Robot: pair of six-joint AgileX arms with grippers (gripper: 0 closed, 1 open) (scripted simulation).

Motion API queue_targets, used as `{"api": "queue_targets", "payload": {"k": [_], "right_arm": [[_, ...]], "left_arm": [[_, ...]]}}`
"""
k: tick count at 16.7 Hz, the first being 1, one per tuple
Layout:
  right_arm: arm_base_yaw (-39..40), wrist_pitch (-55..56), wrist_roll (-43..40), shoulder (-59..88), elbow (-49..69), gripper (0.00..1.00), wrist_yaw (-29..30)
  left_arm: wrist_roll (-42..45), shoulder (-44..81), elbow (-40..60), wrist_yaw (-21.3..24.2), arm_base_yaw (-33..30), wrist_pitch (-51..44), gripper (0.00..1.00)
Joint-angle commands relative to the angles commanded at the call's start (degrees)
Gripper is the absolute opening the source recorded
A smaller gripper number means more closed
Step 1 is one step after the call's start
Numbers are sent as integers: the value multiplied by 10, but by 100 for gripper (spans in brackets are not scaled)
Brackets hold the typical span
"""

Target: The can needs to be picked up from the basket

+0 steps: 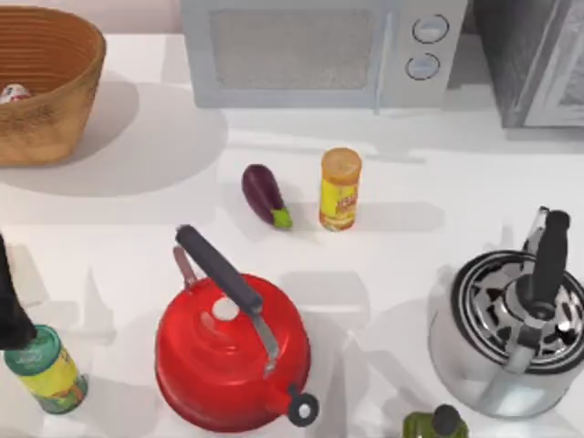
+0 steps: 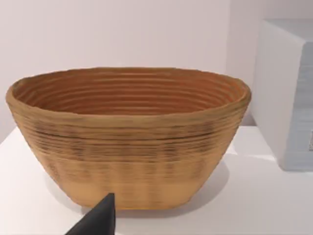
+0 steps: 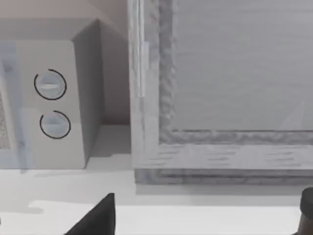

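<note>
Wicker basket [image 1: 46,87] holds the can [image 1: 14,92]; left gripper [image 2: 95,220] opening unclear.

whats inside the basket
In the top view, the can sits inside the basket, only its pale top and a bit of red showing. The rest of the basket's floor is cut off by the picture edge. From the left wrist view, the wall hides the inside.

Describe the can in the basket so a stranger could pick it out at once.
Find the large woven basket at the table's far left corner, left of the microwave. The can sits inside it, short, whitish with red marks. The yellow canister and green-lidded can are taller and stand on the table.
</note>
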Motion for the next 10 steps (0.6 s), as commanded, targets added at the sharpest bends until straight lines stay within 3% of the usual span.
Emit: {"api": "queue_targets", "payload": {"k": [5, 10], "right_arm": [[0, 0, 0, 0, 0, 100, 0], [0, 0, 0, 0, 0, 100, 0]], "left_arm": [[2, 29, 32, -1, 3, -15, 100], [13, 180, 189, 1, 14, -93, 100]]}}
